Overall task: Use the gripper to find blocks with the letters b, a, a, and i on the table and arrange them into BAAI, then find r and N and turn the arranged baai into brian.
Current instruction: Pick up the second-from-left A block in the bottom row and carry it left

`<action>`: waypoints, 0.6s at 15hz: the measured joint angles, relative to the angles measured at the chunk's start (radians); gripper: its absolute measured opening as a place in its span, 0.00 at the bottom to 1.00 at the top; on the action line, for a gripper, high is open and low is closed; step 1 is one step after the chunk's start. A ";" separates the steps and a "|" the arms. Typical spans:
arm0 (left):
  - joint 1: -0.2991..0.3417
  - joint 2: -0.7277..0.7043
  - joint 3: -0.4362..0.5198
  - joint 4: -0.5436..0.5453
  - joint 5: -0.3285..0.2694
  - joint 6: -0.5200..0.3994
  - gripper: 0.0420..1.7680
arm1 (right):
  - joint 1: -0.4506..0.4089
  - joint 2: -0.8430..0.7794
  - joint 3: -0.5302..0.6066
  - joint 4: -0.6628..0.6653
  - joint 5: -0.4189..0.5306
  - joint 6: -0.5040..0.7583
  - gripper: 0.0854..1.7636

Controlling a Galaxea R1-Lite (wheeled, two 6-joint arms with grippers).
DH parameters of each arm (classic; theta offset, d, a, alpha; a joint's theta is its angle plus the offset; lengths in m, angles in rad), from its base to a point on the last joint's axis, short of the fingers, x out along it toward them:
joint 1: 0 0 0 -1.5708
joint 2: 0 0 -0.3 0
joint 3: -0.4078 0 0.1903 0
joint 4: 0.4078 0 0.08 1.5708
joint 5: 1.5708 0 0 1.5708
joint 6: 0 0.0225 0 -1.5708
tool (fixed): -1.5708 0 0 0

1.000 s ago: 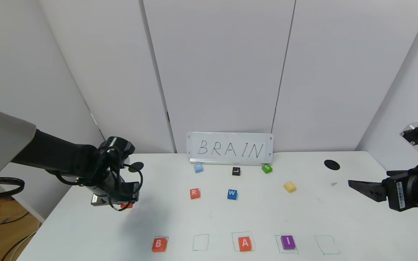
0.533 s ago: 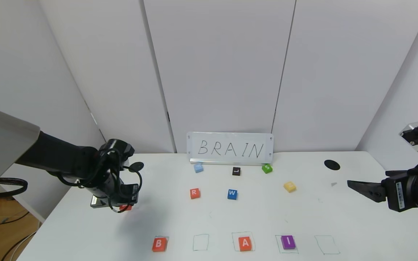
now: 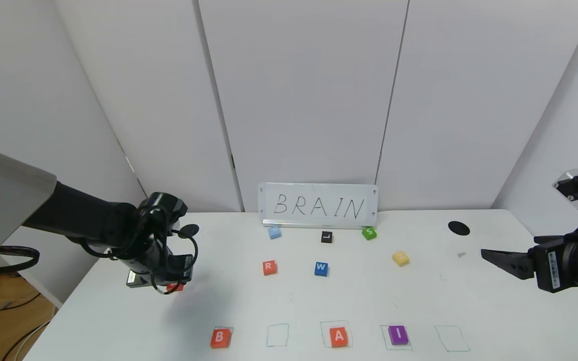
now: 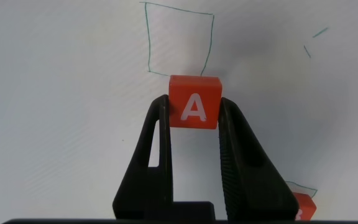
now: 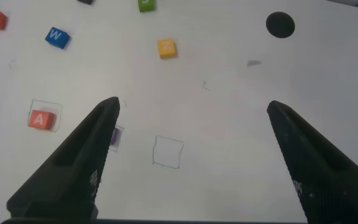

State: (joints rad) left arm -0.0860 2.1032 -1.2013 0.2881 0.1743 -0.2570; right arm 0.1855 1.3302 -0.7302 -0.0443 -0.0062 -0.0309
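Your left gripper [image 4: 194, 134], closed on the A block [image 4: 194, 102] above the table's [image 3: 319, 301] left side, could drop it crooked outside the empty square [image 3: 277, 335]; the right gripper [image 5: 191, 115] hangs wide open, empty.

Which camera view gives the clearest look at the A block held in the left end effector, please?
The left wrist view: the held A block faces the camera, clamped between the left end effector fingers. The head view shows only a red sliver beneath it. The right wrist view does not show it.
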 joint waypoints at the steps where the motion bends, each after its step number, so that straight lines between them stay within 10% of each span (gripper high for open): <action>1: 0.000 0.000 0.000 0.000 0.000 0.000 0.26 | 0.000 0.000 0.000 0.000 0.000 0.000 0.97; 9: 0.077 0.114 -0.114 -0.009 0.008 0.122 0.26 | 0.013 0.003 0.006 0.005 0.000 0.000 0.97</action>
State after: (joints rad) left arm -0.0085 2.2172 -1.3151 0.2789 0.1823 -0.1351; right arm 0.1981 1.3334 -0.7238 -0.0396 -0.0057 -0.0304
